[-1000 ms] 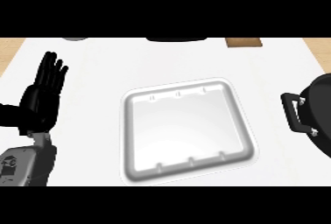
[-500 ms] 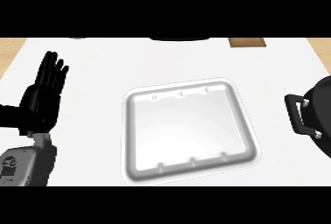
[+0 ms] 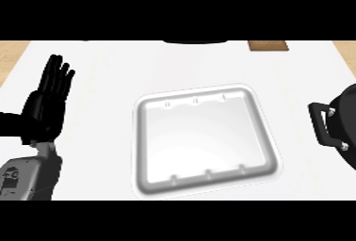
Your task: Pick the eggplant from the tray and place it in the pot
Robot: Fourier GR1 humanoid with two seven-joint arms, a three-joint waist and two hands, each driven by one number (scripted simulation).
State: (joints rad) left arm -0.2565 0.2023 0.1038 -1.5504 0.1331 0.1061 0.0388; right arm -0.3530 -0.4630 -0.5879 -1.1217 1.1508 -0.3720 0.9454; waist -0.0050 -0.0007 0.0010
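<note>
- The left hand (image 3: 45, 110) rests at the left side of the view, fingers straight, close together and pointing up the counter; it holds nothing and looks parked, not working
- The right hand shows nowhere in the head view, so I cannot tell how its fingers stand
- The white tray (image 3: 206, 143) lies at the middle of the counter (image 3: 139, 66), well apart from the left hand, its long side running away from the robot
- The black pot (image 3: 341, 126) sits at the right edge, cut off by the frame, one handle turned toward the tray, near enough to suit a short carry
- No eggplant is visible on the tray or elsewhere; where it is, which way it points and how its long axis lies cannot be told
</note>
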